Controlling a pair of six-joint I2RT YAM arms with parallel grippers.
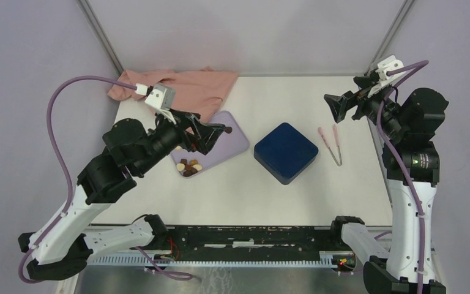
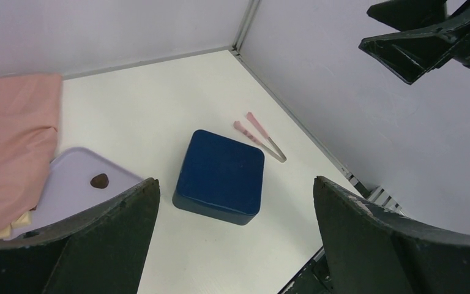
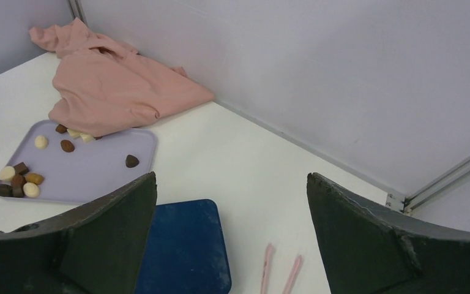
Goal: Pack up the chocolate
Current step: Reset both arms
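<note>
The chocolate [image 1: 190, 166] is a small heap of brown and cream pieces at the near-left end of the lilac tray [image 1: 235, 144], with a few more pieces near the cloth and one dark piece [image 1: 228, 130] off on its own. The heap also shows in the right wrist view [image 3: 18, 180], and the lone piece in the left wrist view [image 2: 100, 180]. The dark blue box [image 1: 286, 152] stands shut to the right of the tray. My left gripper [image 1: 214, 138] hovers open and empty above the tray. My right gripper [image 1: 336, 109] is open and empty, raised at the far right.
A pink cloth [image 1: 183, 89] lies at the back left, overlapping the tray's far edge. Pink tongs [image 1: 331, 144] lie on the table right of the box. Grey walls close in the back and sides.
</note>
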